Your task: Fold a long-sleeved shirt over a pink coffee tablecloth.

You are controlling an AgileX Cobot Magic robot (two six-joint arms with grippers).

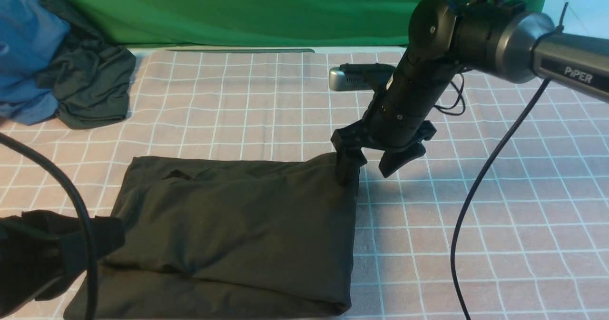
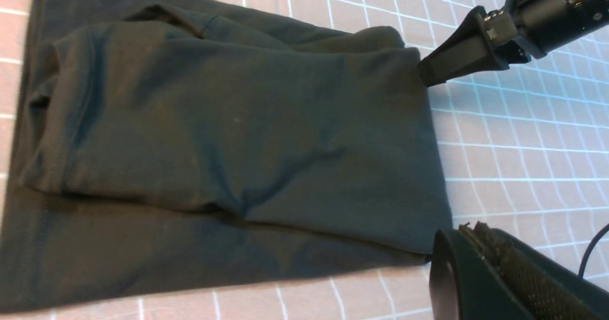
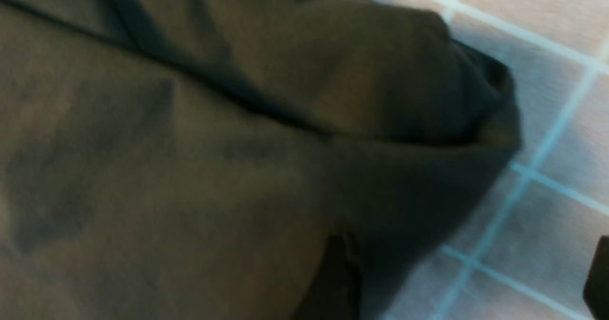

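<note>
The long-sleeved shirt [image 1: 233,225] lies folded into a dark rectangle on the pink coffee tablecloth [image 1: 499,206], at the near left of centre. My right gripper [image 1: 376,165] is open at the shirt's far right corner. One of its fingers [image 1: 347,168] rests at the cloth edge and the other hangs over bare tablecloth. In the right wrist view, that corner of the shirt [image 3: 190,168] bulges beside the gridded tablecloth [image 3: 547,206]. My left gripper [image 1: 107,239] is shut and empty well above the table. Its tip [image 2: 468,229] shows beside the shirt [image 2: 228,139].
A dark grey-green garment [image 1: 90,87] bunched with blue cloth [image 1: 24,49] lies at the back left. A green cloth [image 1: 285,11] hangs along the back. A silver-grey device [image 1: 352,77] sits on the right arm. Black cables [image 1: 476,191] trail over the right side.
</note>
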